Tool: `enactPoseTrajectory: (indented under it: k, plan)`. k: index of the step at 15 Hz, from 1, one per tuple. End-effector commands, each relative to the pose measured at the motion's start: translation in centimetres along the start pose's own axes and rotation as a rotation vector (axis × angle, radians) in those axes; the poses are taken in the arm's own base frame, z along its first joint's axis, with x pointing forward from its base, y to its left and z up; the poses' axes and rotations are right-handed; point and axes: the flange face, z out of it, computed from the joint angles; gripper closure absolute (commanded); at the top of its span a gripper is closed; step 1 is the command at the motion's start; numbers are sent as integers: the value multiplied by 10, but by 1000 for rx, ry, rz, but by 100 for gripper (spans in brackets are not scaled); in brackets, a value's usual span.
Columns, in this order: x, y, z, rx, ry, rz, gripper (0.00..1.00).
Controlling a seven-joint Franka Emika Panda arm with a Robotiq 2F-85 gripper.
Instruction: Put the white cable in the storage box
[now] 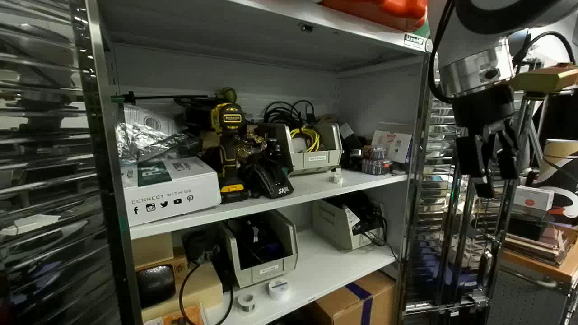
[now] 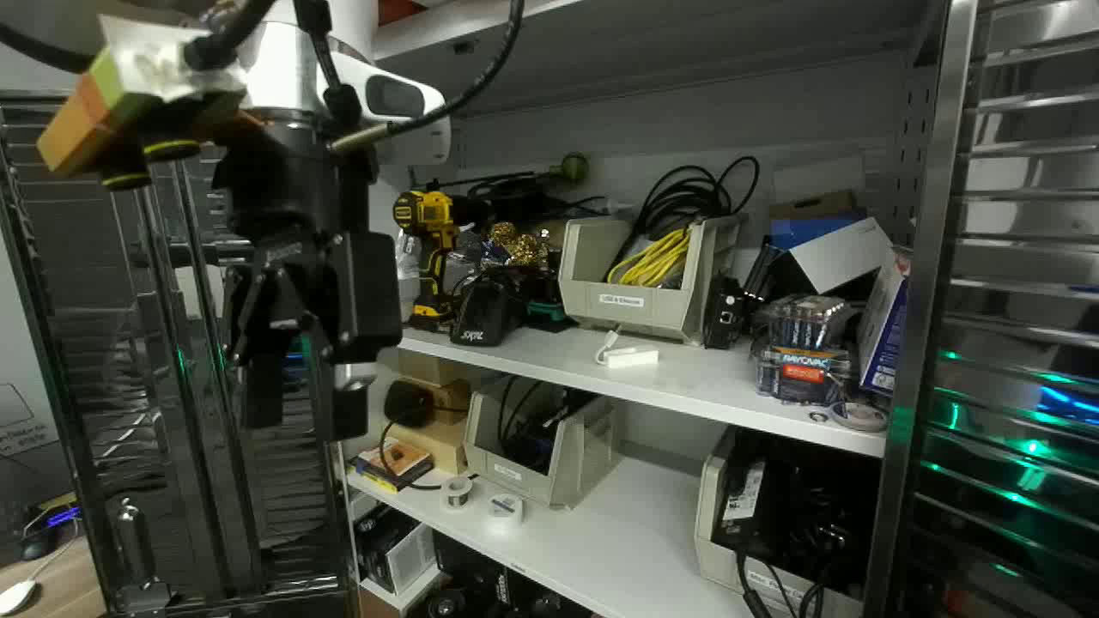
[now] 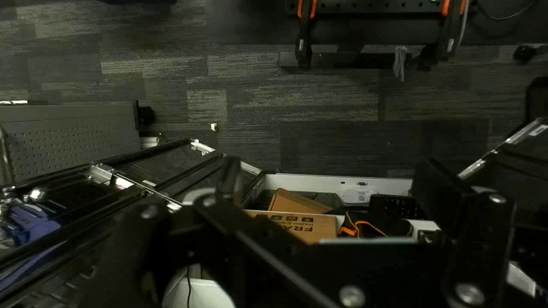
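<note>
Tool (image 2: 306,412) with fingers (image 2: 263,396) wide apart, only air between.

White cable (image 2: 631,356) on shelf (image 2: 704,376), storage box (image 2: 661,300) behind, end effector (image 2: 306,416) spread

In an exterior view, the storage box (image 2: 657,312) and the white cable (image 2: 632,357) are presenting smooth, plastic-looking surfaces, while the gripper (image 2: 306,409) is showing a largely matt black finish. The crumpled bag (image 1: 143,141) is gleaming like foil, and the slatted door (image 2: 1026,283) is reflecting light with a glossy, metallic-looking sheen. In the wrist view, the carpet (image 3: 252,94) is displaying a rough, woven-looking textile surface.
</note>
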Motion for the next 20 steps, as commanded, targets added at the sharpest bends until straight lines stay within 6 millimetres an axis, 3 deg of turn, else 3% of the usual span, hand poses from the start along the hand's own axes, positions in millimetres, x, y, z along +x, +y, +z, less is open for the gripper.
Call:
enactPoseTrajectory:
  k: [1, 10, 15, 20]
  plan:
    - [0, 0, -3, 0, 3, 1, 0]
    - [3, 3, -8, -3, 7, 9, 0]
    - [41, 19, -16, 6, 24, 0, 0]
    - [95, 29, -26, 11, 14, -5, 0]
